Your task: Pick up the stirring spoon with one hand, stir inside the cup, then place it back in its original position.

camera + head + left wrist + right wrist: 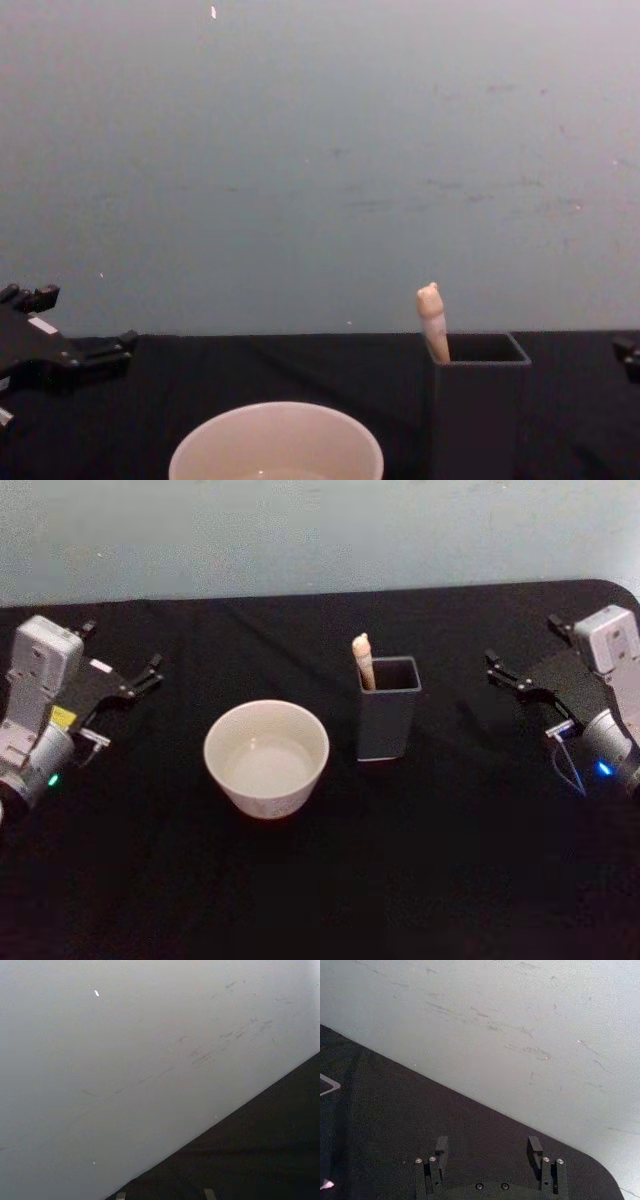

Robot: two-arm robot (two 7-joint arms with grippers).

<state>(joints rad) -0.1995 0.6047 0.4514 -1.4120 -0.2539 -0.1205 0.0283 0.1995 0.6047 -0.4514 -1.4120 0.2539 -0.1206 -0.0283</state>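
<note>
Between spread left gripper and right gripper, well clear, stirring spoon in holder, cup near it.

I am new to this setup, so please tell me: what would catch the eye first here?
A cream-white cup sits mid-table on the black table, with a dark grey holder to its right, the stirring spoon standing inside. The left claw and right claw are open at the table's two sides.
</note>
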